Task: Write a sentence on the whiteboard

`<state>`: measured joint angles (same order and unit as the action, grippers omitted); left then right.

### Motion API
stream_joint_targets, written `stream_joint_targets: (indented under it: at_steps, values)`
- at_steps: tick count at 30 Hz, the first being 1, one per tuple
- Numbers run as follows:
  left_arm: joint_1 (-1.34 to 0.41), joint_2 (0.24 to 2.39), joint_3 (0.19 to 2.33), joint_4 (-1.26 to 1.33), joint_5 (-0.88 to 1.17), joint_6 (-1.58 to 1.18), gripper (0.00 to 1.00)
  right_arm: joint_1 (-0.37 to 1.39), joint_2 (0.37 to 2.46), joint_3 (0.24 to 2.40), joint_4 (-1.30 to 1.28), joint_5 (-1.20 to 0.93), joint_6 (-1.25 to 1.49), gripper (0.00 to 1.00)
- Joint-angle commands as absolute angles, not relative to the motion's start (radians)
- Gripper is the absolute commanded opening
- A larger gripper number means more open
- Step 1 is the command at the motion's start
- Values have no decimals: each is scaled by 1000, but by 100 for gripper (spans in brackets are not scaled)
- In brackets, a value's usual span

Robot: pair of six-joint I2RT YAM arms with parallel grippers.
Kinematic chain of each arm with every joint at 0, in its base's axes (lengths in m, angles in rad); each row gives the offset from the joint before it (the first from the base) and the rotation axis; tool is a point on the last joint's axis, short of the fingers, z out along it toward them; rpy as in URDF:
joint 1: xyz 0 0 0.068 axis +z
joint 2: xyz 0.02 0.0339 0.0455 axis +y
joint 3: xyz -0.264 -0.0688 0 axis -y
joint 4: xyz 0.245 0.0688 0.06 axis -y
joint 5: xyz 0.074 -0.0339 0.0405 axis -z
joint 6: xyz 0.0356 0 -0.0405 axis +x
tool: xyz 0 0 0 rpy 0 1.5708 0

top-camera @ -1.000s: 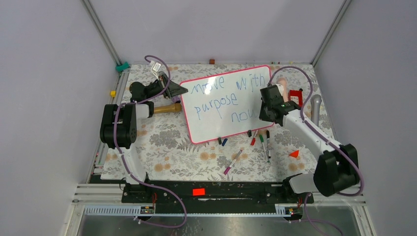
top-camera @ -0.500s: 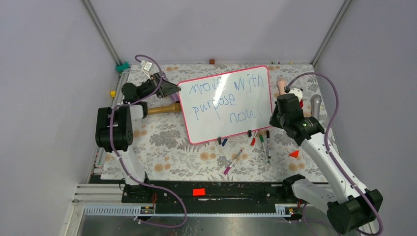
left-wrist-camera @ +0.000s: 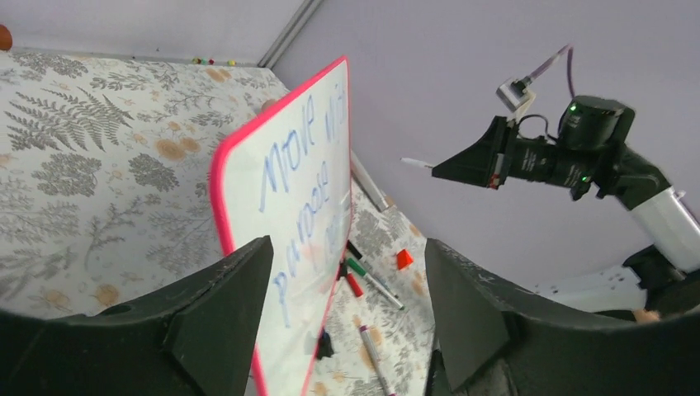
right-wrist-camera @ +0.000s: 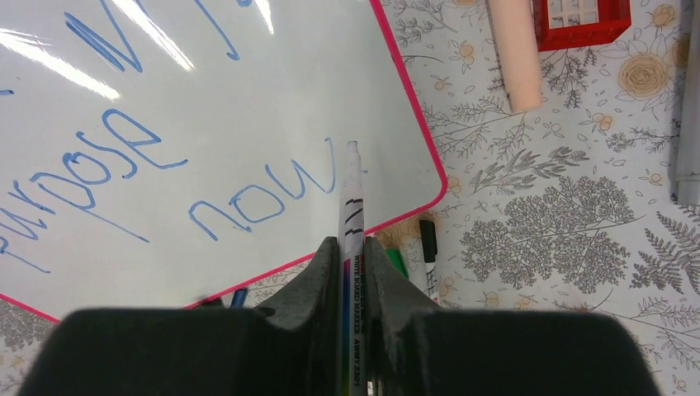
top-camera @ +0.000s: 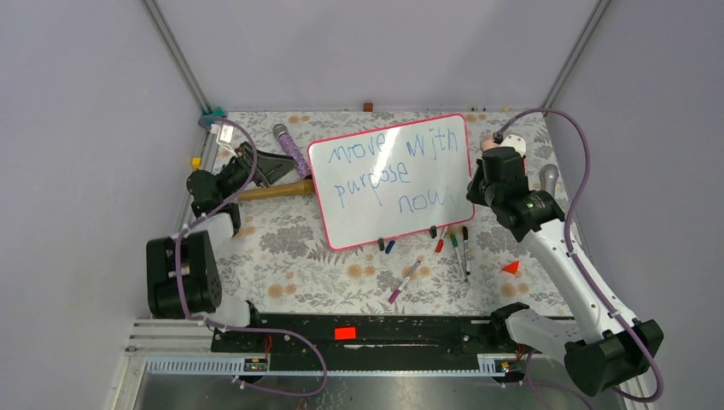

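The whiteboard [top-camera: 369,219] with its pink-red rim lies slanted in the middle of the table. On it is the sentence [top-camera: 373,182] "move with purpose now" in blue handwriting. My right gripper [top-camera: 478,190] hovers at the board's right edge, shut on a whiteboard marker [right-wrist-camera: 352,194]. The marker's tip stands just past the word "now" [right-wrist-camera: 256,202]. My left gripper [top-camera: 286,167] is open and empty, a little left of the board. In the left wrist view the board's rim [left-wrist-camera: 219,186] shows between the open fingers [left-wrist-camera: 223,313].
Several loose markers [top-camera: 457,248] lie below the board, and a purple one [top-camera: 404,282] nearer me. A wooden hammer handle [top-camera: 277,190] and a purple microphone [top-camera: 291,147] lie by the left gripper. An orange cone [top-camera: 510,267], red block [right-wrist-camera: 582,21], pink cylinder [right-wrist-camera: 516,54] and grey microphone [top-camera: 547,183] sit right.
My left gripper has opened, let go of the board's left edge and drawn back to the left. My right arm has lifted off the board at its right edge, marker still held.
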<state>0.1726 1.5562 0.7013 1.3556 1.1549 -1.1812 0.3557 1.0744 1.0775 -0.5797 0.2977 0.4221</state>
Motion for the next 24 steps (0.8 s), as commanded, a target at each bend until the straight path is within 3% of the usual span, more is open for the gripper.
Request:
stream_joint_targets:
  at_steps: [1,5,6,7,9,10,11,14,15,16,19,23,24]
  values:
    - [184,1306,590,1073,1029,-1023,74,347,1071,1115,-511,313,406,0]
    - [183,1018,536,424,930,-737,80,345,1088,1110,-469,291,404,0]
    - [184,986,574,264,917,-626,80,345,1102,1110,-453,279,400,0]
    - [184,978,656,-129,877,-482,85,344,1120,1118,-442,268,397,0]
    - [181,995,829,-570,785,-196,95,344,1166,1153,-449,246,395,0]
    - [173,995,867,-657,766,-141,88,344,1186,1173,-454,238,399,0]
    - [166,981,873,-671,768,-141,73,344,1199,1186,-457,231,405,0]
    - [156,938,856,-662,796,-226,68,344,1203,1214,-456,228,428,0]
    - [159,943,797,-626,813,-283,86,344,1194,1216,-456,229,433,0]
    - [165,951,743,-589,821,-346,97,344,1182,1215,-457,231,435,0]
    - [226,959,676,-694,809,-341,97,344,1125,1204,-479,244,423,0]
    - [211,929,657,-820,789,-320,70,344,1013,1167,-529,278,384,0]
    - [189,923,655,-811,780,-342,71,344,983,1144,-530,279,376,0]
